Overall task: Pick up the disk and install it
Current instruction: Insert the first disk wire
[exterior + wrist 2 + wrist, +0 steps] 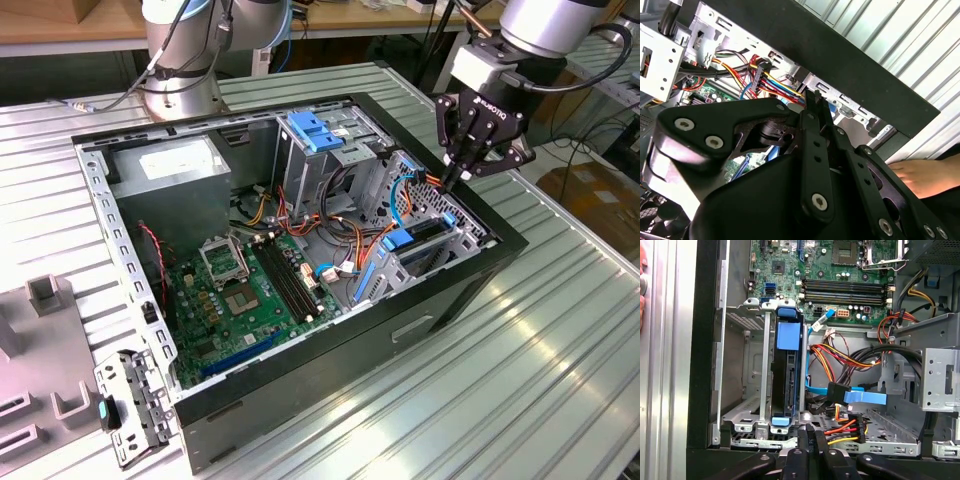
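Exterior view looks down from afar; both wrist views peer closely into the computer case [300, 250].

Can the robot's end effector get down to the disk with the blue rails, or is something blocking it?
Probably yes. The end effector hangs just above the case's edge beside the drive cage, and the disk stands on edge in its bay with its end open. The orange and red cables run beside the bay, not across it.

I get bright, even overhead light in the exterior view, with glare streaking the ribbed metal table [560, 340] at lower right. Inside the computer case [300, 380] shadows stay soft. In the second wrist view the near black gripper [812, 100] looks sharp.
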{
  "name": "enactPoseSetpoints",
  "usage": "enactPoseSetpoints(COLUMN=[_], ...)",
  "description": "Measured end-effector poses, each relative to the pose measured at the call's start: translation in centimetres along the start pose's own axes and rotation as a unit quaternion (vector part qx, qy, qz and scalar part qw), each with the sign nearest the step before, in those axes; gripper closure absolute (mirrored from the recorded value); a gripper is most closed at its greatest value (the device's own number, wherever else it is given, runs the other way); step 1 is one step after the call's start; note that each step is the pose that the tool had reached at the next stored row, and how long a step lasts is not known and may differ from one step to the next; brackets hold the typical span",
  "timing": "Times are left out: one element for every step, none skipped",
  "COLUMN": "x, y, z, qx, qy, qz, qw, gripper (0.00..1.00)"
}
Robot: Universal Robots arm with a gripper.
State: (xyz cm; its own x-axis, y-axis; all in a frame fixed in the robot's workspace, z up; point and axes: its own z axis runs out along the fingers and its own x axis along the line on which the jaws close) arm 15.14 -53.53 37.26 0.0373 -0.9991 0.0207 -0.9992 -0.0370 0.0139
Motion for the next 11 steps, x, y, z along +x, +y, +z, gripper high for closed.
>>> enactPoseSetpoints(x=[0.01,0.05,0.14,0.19,0.18,0.18,0.17,0.16,0.16,0.15,0.15], y=[0.0,0.02,0.07,0.15,0.24,0.62,0.84,0.95,0.98,1.0,1.04], z=[0.0,-0.01,0.02,0.04,0.04,0.09,0.14,0.21,0.24,0.27,0.39], qx=[0.0,0.0,0.0,0.0,0.0,-0.0001,-0.0001,-0.0002,-0.0003,-0.0004,-0.0005], qy=[0.0001,0.0001,0.0,-0.0001,0.0,0.0,-0.0001,-0.0002,-0.0002,-0.0003,-0.0003], qz=[0.0,0.0,0.001,0.001,0.001,0.003,0.006,0.011,0.015,0.019,0.024], qw=[1.0,1.0,1.0,1.0,1.0,1.0,0.99998,0.99994,0.99989,0.99983,0.9997], gripper=[0.83,0.83,0.83,0.83,0.83,0.83,0.83,0.83,0.83,0.83,0.83])
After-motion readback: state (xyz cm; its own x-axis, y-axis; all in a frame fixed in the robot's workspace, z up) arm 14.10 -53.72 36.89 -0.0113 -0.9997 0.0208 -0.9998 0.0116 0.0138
